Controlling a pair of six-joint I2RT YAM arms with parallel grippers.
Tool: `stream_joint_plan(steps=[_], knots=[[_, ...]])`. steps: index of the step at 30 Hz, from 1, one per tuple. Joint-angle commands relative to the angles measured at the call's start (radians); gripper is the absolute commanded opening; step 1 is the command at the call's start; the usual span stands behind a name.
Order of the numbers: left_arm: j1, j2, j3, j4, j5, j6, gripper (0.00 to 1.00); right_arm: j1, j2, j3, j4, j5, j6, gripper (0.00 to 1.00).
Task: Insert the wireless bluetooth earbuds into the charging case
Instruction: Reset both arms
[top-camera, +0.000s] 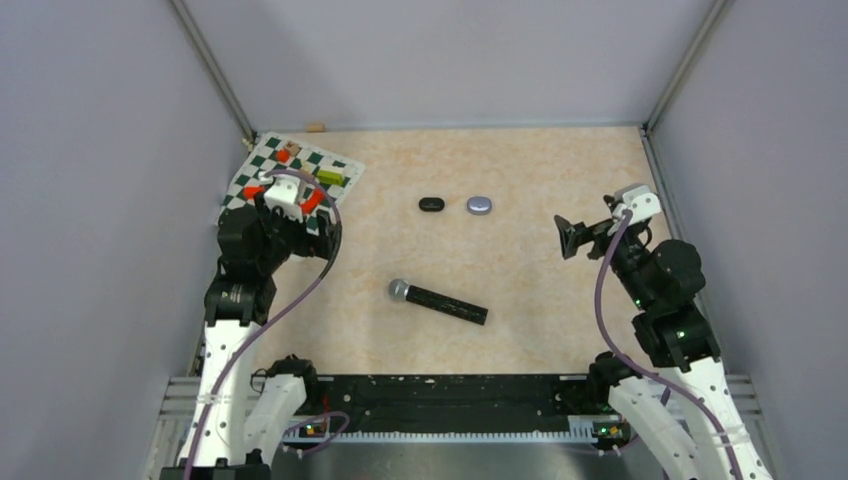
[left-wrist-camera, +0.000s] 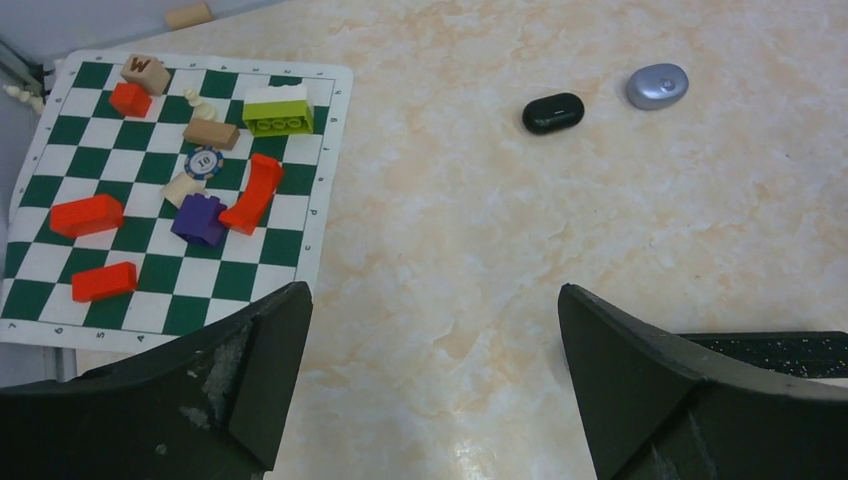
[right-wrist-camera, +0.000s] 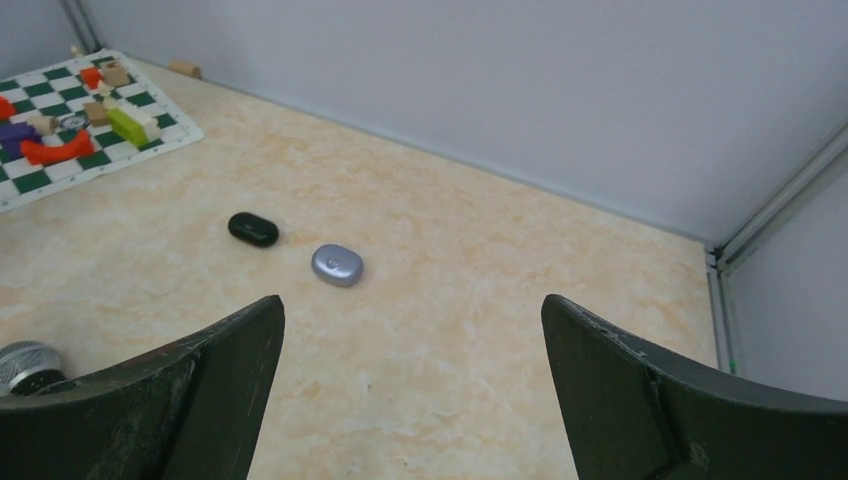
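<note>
Overhead view, clock read from the table (top-camera: 540, 160) centre. Black charging case (top-camera: 431, 204) and silver-lilac charging case (top-camera: 479, 205) lie side by side at about 12 o'clock, near each other but not touching, black one on the 9 o'clock side. Both look like closed oval pods flat on the surface. The earbuds themselves cannot be made out. Microphone (top-camera: 437, 301) lies flat near centre, toward 6 o'clock from the cases and well apart from them, mesh head pointing to 10 o'clock, black handle running to 4 o'clock. Chessboard mat (left-wrist-camera: 40, 165) sits in the 10 o'clock corner, tilted, with red blocks (left-wrist-camera: 86, 214), a purple block (left-wrist-camera: 198, 218), a green-and-white brick (left-wrist-camera: 277, 108), a poker chip (left-wrist-camera: 204, 162) and a tan letter tile (left-wrist-camera: 145, 68) on it. Small wooden block (top-camera: 316, 127) rests against the far wall at 11 o'clock. Left gripper (left-wrist-camera: 432, 295) hangs over the near edge of the mat, jaws spread wide, nothing between them. Right gripper (right-wrist-camera: 411, 300) at the 3 o'clock side, facing toward 11 o'clock, jaws likewise spread wide and grasping nothing. In its wrist view both cases show beyond the fingers, well apart from them.
</note>
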Motion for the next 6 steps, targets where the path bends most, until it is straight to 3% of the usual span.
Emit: stream_joint_plan(steps=[1,6], knots=[[0.035,0.005,-0.013,0.062,-0.019,-0.018,0.99,0.006,-0.028,-0.014,0.098,0.123,-0.009,0.99],[0.052,0.020,-0.006,0.054,0.004,-0.014,0.99,0.013,-0.031,-0.036,0.130,0.163,-0.029,0.99]])
